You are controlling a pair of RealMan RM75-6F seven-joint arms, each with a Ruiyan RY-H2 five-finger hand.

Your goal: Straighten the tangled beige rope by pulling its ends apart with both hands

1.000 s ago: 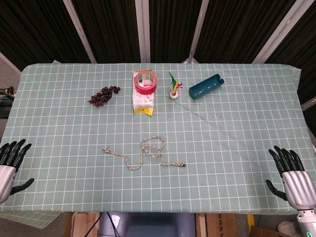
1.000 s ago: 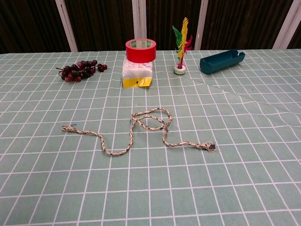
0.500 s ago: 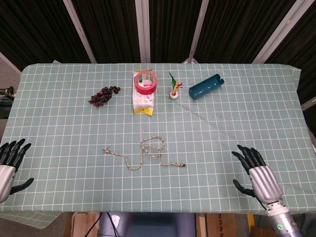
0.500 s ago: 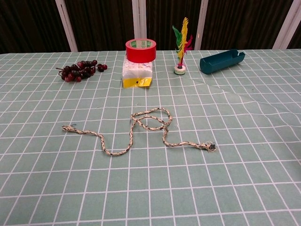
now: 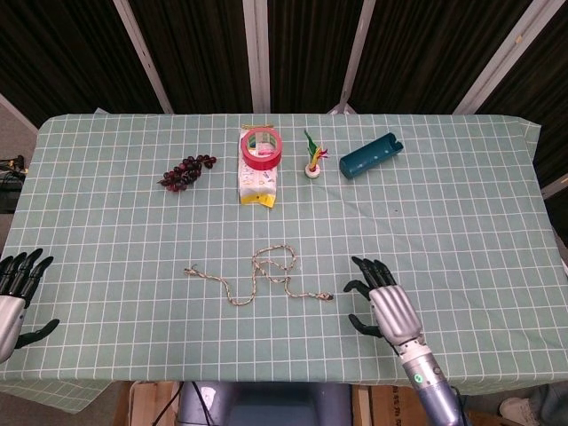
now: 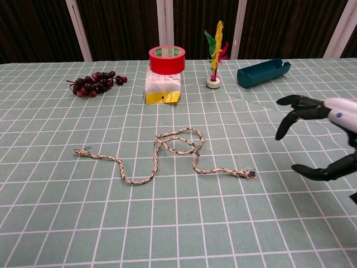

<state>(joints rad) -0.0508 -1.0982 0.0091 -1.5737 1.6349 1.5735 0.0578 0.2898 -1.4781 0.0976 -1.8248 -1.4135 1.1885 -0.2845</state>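
Observation:
The beige rope (image 5: 257, 277) (image 6: 167, 151) lies tangled on the green checked tablecloth, with a loop in its middle. One frayed end points left, the other sits at the lower right. My right hand (image 5: 383, 300) (image 6: 326, 134) hovers open just right of the rope's right end (image 5: 328, 297) (image 6: 249, 175), fingers spread, not touching it. At the table's near left edge my left hand (image 5: 16, 288) stays open, far from the rope's left end (image 5: 189, 271); the chest view does not show it.
Along the back stand a bunch of dark grapes (image 5: 185, 171), a red tape roll (image 5: 261, 147) on a white packet (image 5: 257, 185), a feathered shuttlecock (image 5: 314, 160) and a teal tube (image 5: 369, 155).
My right hand has swept left from the table's right edge to just beside the rope's right end. The left hand and the rope have not moved.

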